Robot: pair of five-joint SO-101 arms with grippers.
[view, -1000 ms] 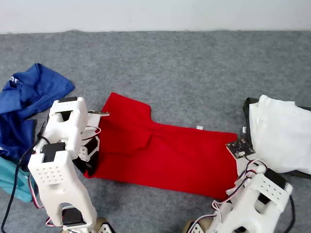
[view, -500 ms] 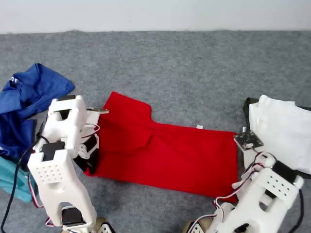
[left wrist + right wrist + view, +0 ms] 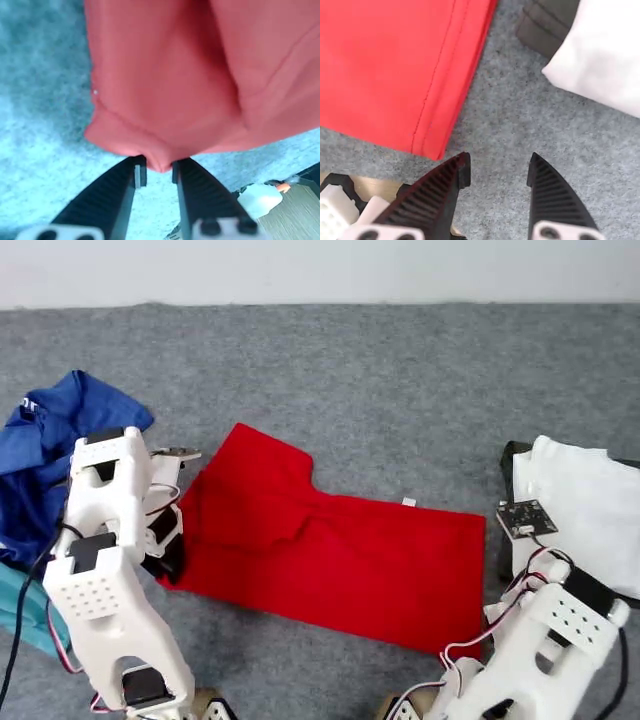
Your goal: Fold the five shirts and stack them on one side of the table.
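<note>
On the middle of the grey bench (image 3: 400,380): one red shirt (image 3: 340,550), laid mostly flat, with a soft ridge running through the cloth near its left end.

- Left corner: the left fingers (image 3: 140,175) are parting around a small pinch of the near left corner, letting it go. Cloth bunches just above the tips.
- Free end: the right fingers (image 3: 451,176) stand apart and empty over bare bench, just beside the hemmed right edge, touching nothing.
- Right of that: a white shirt (image 3: 580,520), folded, lying on a dark shirt (image 3: 512,465), near the red hem but apart from it.
- Far left: a blue shirt (image 3: 60,440) in a loose heap, with a teal shirt (image 3: 20,605) at the bench edge beside the left arm's base.

Risks, as judged:
- The pinch is shallow and opening, so a firm pull could slip the corner free.
- With one end being let go and the other loose, any drag would likely skew the cloth and deepen the ridge, giving a crooked fold.
- The right fingers sit off the hem. Closing here would grip nothing, and a wide sweep might nudge the white shirt off its stack.
</note>
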